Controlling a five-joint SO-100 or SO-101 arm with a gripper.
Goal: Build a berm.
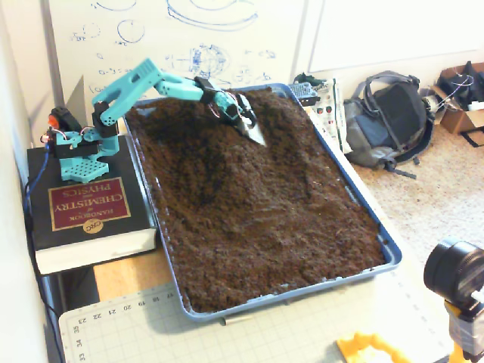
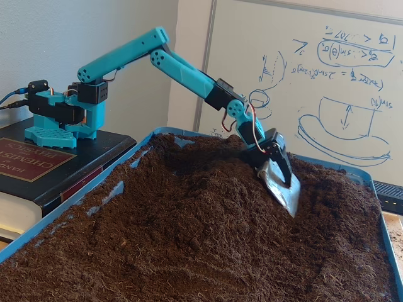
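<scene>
The teal arm ends in a silver metal scoop blade [image 1: 253, 130] rather than visible fingers; I cannot make out whether a gripper [image 2: 280, 184] holds it open or shut. The blade tip is dug into loose dark brown soil at the far end of the blue tray [image 1: 364, 208]. The berm [image 1: 198, 140] rises as a broad mound at the far left part of the tray, just left of the blade. In the low fixed view the berm [image 2: 208, 165] crests under the wrist, with the blade on its right slope.
The arm base stands on a thick black book [image 1: 83, 208] left of the tray. A whiteboard lies behind, a backpack [image 1: 389, 117] on the floor to the right, a camera [image 1: 454, 272] at the lower right, and a cutting mat [image 1: 151, 325] in front.
</scene>
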